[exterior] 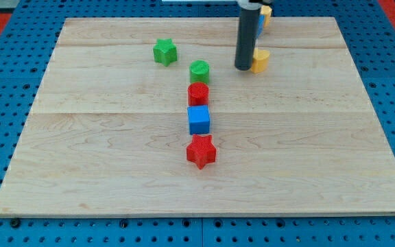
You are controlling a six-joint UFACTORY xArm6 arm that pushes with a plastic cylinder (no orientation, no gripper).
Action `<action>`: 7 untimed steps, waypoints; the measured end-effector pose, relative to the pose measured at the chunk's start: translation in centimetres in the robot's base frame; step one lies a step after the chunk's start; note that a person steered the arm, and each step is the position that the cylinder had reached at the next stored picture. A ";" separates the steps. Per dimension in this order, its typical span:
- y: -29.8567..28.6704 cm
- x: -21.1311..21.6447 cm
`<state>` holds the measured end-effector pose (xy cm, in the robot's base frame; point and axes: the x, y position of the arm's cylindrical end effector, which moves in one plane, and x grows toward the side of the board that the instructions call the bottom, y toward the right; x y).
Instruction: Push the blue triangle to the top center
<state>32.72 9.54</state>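
My tip [244,67] rests on the wooden board [81,165] near the view's top, right of centre. A yellow block [260,60] touches the tip's right side. Only a sliver of a blue block [260,25], likely the blue triangle, shows just right of the rod near the top edge; the rod hides most of it. A second yellow block [267,12] sits beside it at the top edge. The tip is below the blue sliver.
A green star [164,51] lies upper left of centre. A green cylinder [199,71], red cylinder [198,93], blue cube [199,119] and red star [201,151] form a column down the middle, left of the tip.
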 end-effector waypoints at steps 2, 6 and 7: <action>1.4 2.1; 3.5 0.7; 3.5 0.7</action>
<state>33.37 13.08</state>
